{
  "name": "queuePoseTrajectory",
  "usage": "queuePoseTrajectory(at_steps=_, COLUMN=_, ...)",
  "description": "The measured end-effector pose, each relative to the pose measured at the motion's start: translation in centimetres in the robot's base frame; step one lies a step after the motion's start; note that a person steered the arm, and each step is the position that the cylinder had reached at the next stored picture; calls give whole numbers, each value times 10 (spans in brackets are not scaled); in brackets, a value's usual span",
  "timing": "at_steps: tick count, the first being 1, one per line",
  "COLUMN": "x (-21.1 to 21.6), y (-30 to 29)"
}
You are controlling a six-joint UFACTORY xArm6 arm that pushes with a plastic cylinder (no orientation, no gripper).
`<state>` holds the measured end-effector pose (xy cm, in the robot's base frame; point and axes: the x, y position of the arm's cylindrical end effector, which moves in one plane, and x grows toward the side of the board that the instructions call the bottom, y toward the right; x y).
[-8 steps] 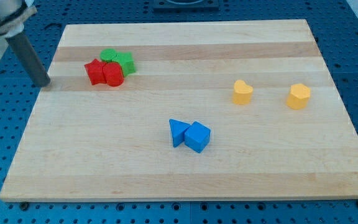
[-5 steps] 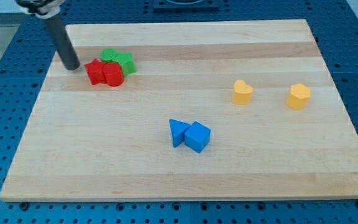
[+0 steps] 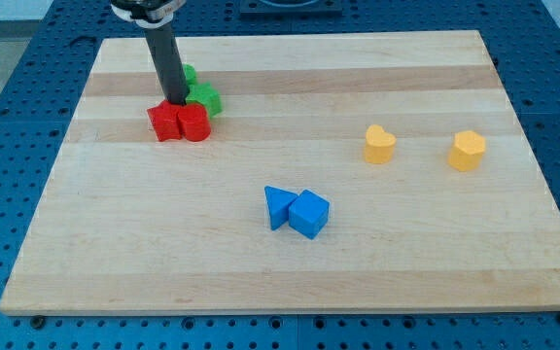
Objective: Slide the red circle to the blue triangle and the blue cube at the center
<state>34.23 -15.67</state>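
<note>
The red circle (image 3: 194, 123) sits at the board's upper left, touching a red star-like block (image 3: 166, 123) on its left. My tip (image 3: 177, 100) stands just above the two red blocks, touching or almost touching them, between them and the green blocks. The blue triangle (image 3: 279, 206) and the blue cube (image 3: 309, 214) sit together near the board's centre, well down and to the right of my tip.
Two green blocks (image 3: 202, 97) sit just right of and behind my rod, one partly hidden by it. A yellow heart (image 3: 379, 144) and a yellow hexagon-like block (image 3: 468, 150) sit at the right. The wooden board (image 3: 280, 272) lies on a blue pegboard.
My tip has moved right from off the board's left edge to the red and green cluster. The red blocks have slid slightly down and right, the green ones slightly right.
</note>
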Motion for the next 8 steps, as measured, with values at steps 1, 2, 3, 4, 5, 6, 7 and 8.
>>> queuePoseTrajectory(at_steps=1, x=14, y=3)
queuePoseTrajectory(at_steps=2, x=29, y=6)
queuePoseTrajectory(at_steps=3, x=43, y=9)
queuePoseTrajectory(at_steps=4, x=50, y=20)
queuePoseTrajectory(at_steps=5, x=51, y=41)
queuePoseTrajectory(at_steps=6, x=56, y=74)
queuePoseTrajectory(at_steps=7, x=63, y=106)
queuePoseTrajectory(at_steps=8, x=85, y=128)
